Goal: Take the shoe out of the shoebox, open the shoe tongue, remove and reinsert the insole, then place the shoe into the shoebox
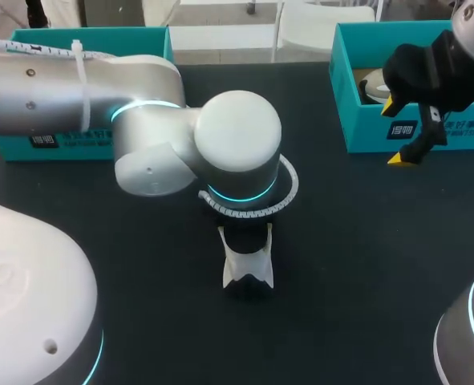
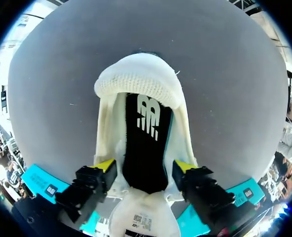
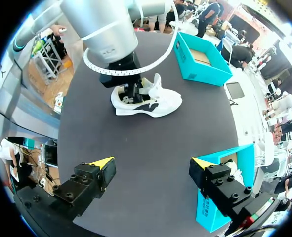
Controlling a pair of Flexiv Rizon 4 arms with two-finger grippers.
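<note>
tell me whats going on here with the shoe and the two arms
The white shoe is out of its box and sits on the dark table. The left gripper is down at the shoe's opening, over its black inner part. The right gripper hangs open and empty near the teal box on the right side.

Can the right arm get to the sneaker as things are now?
Probably, at its toe end: bare table lies between right arm and sneaker, but the left arm covers its opening.
</note>
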